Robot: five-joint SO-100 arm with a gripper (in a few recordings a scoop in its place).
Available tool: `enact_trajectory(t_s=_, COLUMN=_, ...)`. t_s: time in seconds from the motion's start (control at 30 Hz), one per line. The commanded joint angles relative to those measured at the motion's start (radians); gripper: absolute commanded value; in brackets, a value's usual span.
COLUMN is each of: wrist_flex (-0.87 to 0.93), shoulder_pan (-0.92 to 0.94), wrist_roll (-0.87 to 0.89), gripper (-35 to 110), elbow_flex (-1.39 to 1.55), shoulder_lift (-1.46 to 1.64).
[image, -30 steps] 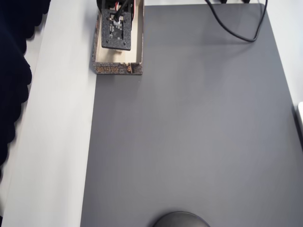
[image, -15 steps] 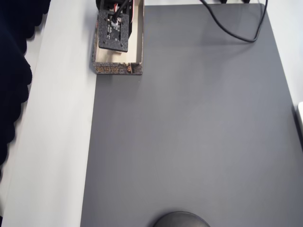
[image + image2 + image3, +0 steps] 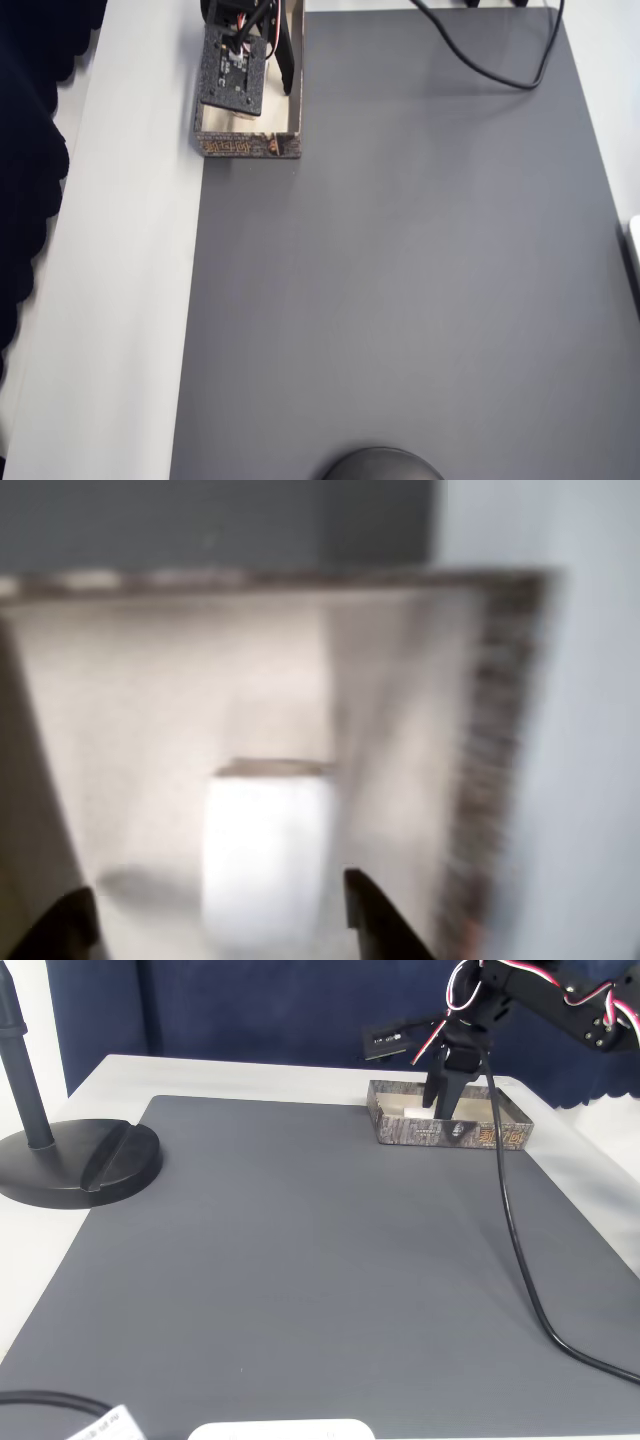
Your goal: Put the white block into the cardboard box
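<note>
Inside the cardboard box (image 3: 490, 710), the white block (image 3: 265, 855) lies flat between the open gripper (image 3: 220, 920), whose 2 fingertips (image 3: 370, 910) flank it without touching.

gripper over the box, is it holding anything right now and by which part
Nothing is held. In the wrist view the white block lies on the cardboard box floor, between the open gripper fingertips.
</note>
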Motion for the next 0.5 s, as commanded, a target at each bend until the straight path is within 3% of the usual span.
enact_trajectory(t_s=0.0, wrist_flex=-0.017, shoulder_pan=-0.002, wrist_roll=-0.017, gripper=38, elbow_flex=0.006, shoulder_lift=0.184)
enact_trajectory(t_s=0.47, wrist_flex=-0.006, shoulder_pan=-0.046, wrist_roll=-0.138, gripper=35, elbow_flex=0.238, shoulder_lift=0.459)
